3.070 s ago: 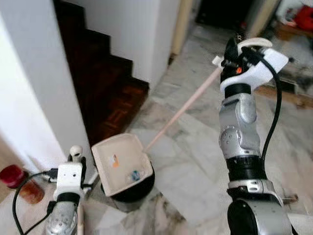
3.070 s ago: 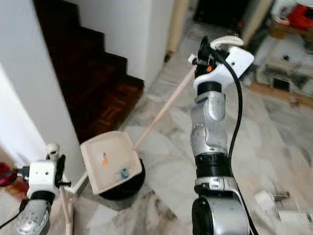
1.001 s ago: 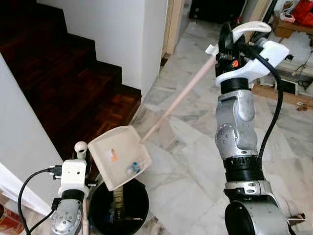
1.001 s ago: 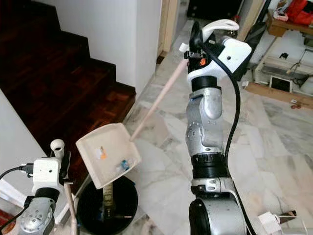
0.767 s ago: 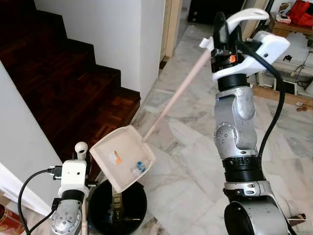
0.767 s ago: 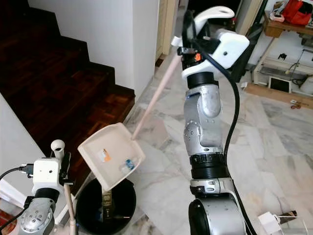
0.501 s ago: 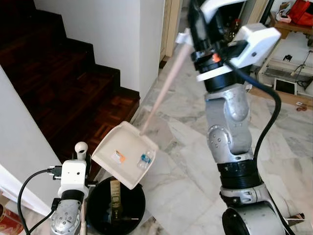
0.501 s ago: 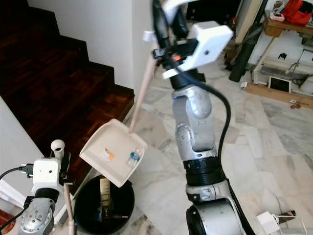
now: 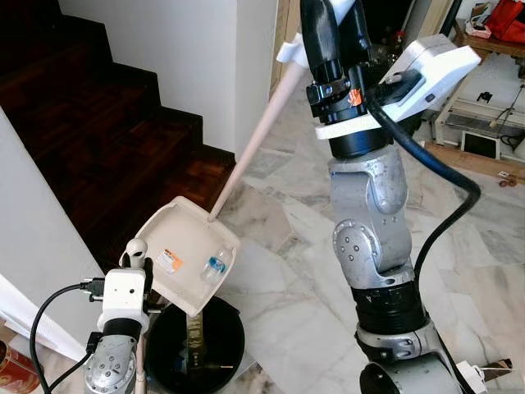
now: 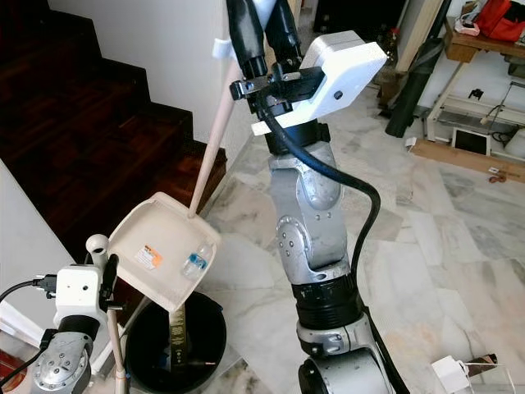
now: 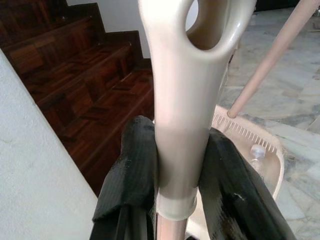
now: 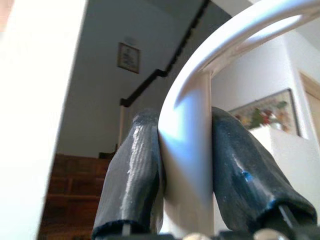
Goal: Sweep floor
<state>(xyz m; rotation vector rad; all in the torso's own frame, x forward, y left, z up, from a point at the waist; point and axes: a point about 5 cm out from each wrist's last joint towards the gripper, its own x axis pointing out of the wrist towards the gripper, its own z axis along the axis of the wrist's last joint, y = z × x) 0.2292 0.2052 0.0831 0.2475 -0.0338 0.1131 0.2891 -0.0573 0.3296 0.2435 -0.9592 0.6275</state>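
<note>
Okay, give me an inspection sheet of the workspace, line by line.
Surface: marble floor, dark wooden stairs on the robot's left.
Job's things: cream dustpan on a long pole, tilted above a round black bin; a small bottle and an orange scrap lie in it.
Clutter: boxes and a red bag far right.
Grippers: right tool shut on the dustpan's looped handle; left tool shut on a cream broom handle.
Cables: black ones along both arms.
Surroundings: white wall, doorway behind.
</note>
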